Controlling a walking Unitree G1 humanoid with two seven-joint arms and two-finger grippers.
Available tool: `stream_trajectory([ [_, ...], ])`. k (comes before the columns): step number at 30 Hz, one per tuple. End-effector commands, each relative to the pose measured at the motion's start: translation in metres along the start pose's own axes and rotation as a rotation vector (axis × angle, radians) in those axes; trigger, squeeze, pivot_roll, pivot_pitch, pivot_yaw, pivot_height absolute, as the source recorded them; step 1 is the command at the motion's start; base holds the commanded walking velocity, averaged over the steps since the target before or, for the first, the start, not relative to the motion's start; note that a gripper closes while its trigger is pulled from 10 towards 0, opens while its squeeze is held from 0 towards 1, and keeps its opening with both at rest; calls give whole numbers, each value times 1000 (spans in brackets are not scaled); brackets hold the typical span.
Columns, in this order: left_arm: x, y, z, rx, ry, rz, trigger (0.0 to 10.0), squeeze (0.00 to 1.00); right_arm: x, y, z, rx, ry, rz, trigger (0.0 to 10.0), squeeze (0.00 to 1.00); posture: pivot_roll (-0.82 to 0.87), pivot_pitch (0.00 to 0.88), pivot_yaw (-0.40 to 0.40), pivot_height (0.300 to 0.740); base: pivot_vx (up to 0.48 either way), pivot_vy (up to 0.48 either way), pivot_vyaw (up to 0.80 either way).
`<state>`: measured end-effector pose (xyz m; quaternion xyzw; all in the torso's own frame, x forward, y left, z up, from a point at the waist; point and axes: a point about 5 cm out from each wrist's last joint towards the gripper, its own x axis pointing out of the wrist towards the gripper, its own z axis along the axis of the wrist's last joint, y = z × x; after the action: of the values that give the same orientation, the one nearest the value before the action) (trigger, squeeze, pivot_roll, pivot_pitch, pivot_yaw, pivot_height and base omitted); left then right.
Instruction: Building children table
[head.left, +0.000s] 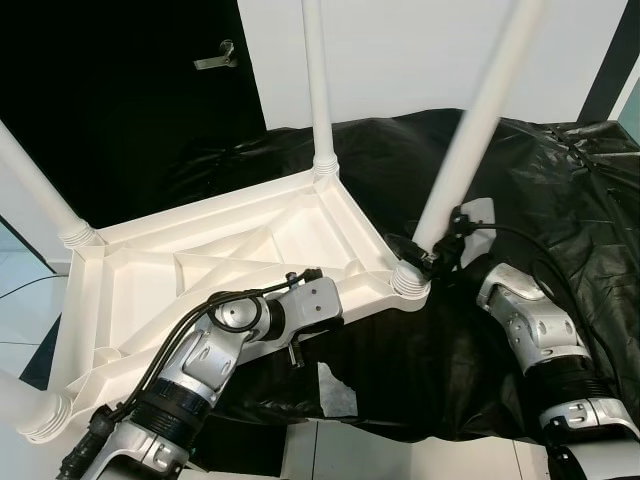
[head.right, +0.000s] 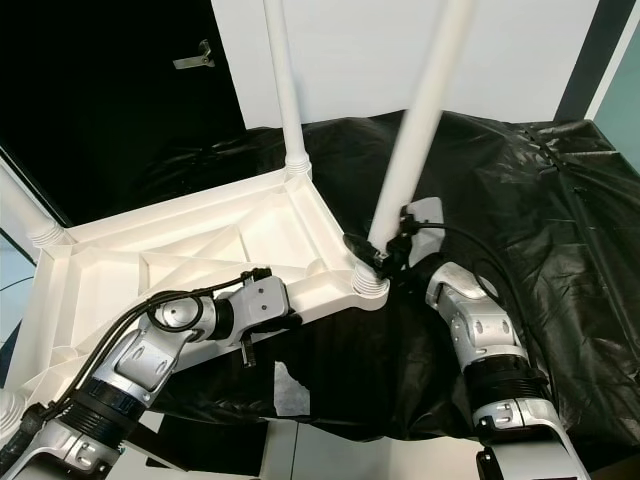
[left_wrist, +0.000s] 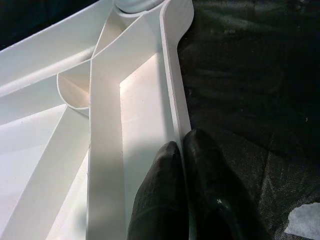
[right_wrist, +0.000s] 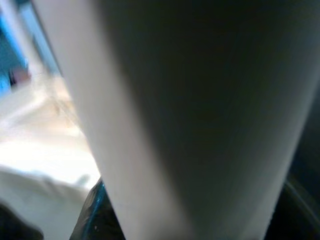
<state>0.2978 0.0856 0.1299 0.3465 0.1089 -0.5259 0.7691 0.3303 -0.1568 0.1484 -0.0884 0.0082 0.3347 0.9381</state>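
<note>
A black plastic sheet (head.left: 520, 180) covers the surface, and on it the white children's table (head.left: 200, 270) lies upside down, its ribbed underside up and legs pointing to the ceiling. The right gripper (head.left: 425, 255) is clenched round the near-right leg (head.left: 480, 130) just above its socket. The left gripper (left_wrist: 182, 155) pinches the table's near rim between its black fingers (left_wrist: 160, 195).

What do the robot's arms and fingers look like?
Both arms are shiny silver metal with round joints and ribbed black cuffs. Black cables loop along the left arm and the right arm. The left gripper has two long, rounded, glossy black fingers.
</note>
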Motion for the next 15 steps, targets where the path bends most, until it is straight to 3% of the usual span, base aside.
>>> stream_trajectory([
  [1,-15,25,-10,2,71,217,10000,0,-14,9,-45,27,211,24,10000,0,1,0,103,740,0,0,0],
  [10,-16,25,-11,0,74,219,10000,0,-17,15,-53,-16,244,76,10000,0,2,0,99,740,0,0,0],
  [15,-17,24,-12,-3,77,217,10000,0,-21,29,-55,-105,247,169,10000,0,2,0,99,740,0,0,0],
])
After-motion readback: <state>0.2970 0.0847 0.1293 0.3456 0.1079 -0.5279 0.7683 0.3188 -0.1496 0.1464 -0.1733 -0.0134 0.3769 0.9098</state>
